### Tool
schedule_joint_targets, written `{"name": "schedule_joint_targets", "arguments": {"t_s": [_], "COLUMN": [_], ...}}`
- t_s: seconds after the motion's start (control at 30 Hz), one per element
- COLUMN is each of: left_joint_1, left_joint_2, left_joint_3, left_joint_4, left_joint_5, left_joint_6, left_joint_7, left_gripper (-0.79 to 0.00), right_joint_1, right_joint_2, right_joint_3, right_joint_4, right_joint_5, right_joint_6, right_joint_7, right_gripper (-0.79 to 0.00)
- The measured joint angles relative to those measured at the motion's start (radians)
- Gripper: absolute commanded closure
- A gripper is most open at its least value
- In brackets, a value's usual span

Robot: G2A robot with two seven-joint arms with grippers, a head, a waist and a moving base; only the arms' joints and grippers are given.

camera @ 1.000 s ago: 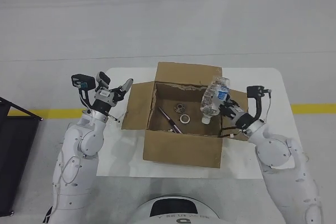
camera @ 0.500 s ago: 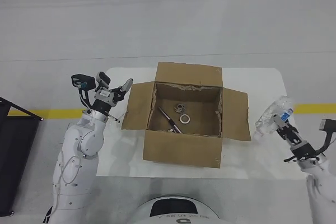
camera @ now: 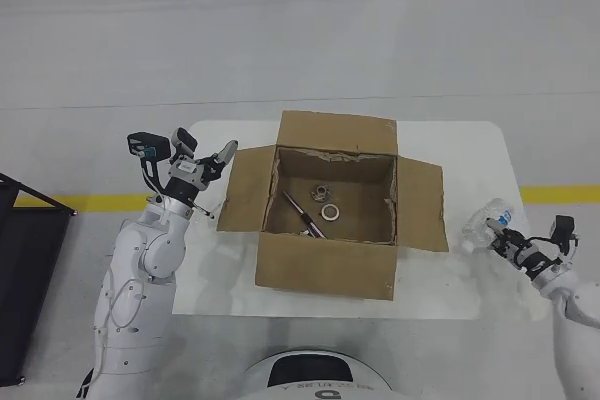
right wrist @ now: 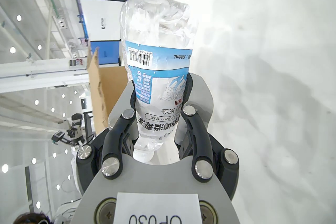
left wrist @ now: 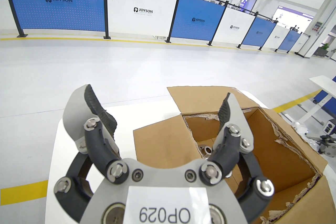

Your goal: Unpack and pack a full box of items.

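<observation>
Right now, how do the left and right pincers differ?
The left pincer is open and empty; the right pincer is shut on the bottle. The left pincer hangs beside the left flap of the box, the right pincer beyond its right flap. Both are outside the box.

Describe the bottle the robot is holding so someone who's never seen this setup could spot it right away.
Find the open cardboard box in the middle of the white table. Past its flap on the robot's right, near the table's edge, the right hand grips a clear bottle. It is see-through with a blue-and-white label and outside the box, unlike the metal parts inside.
</observation>
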Motion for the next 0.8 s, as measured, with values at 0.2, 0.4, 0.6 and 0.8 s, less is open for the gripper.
{"name": "schedule_joint_targets", "arguments": {"t_s": [0.2, 0.4, 0.6, 0.8], "left_joint_1": [0.0, 0.0, 0.0, 0.0], "left_joint_2": [0.0, 0.0, 0.0, 0.0], "left_joint_3": [0.0, 0.0, 0.0, 0.0], "left_joint_4": [0.0, 0.0, 0.0, 0.0], "left_joint_5": [0.0, 0.0, 0.0, 0.0], "left_joint_6": [0.0, 0.0, 0.0, 0.0], "left_joint_7": [0.0, 0.0, 0.0, 0.0], "left_gripper": [-0.785, -0.785, -0.785, -0.785], "right_joint_1": [0.045, 0.078, 0.06, 0.002], "right_joint_2": [0.013, 0.018, 0.022, 0.024], "right_joint_3": [-0.018, -0.058, -0.049, -0.023], "right_joint_4": [0.048, 0.037, 0.016, -0.051], "right_joint_5": [-0.083, -0.155, -0.149, -0.125], "right_joint_6": [0.091, 0.193, 0.179, 0.165], "right_joint_7": [-0.002, -0.023, -0.026, -0.044], "right_gripper": [0.0, -0.166, -0.326, -0.382]}}
